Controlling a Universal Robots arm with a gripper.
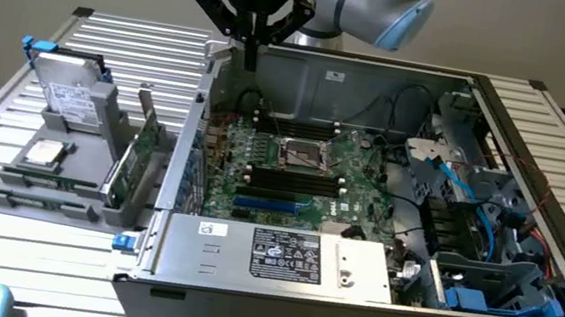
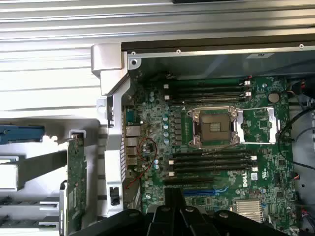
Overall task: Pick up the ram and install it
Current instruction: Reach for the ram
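Closed pincer (image 1: 251, 55) hovers over the DELL-printed motherboard (image 2: 266, 123) inside the computer case (image 1: 388, 77).

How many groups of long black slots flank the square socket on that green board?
2: one bank between the socket and the case wall, the other bank on the socket's opposite side.

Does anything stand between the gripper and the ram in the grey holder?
Sideways, the upright green expansion card stands between the gripper and the ram. Nothing visible covers the ram from above.
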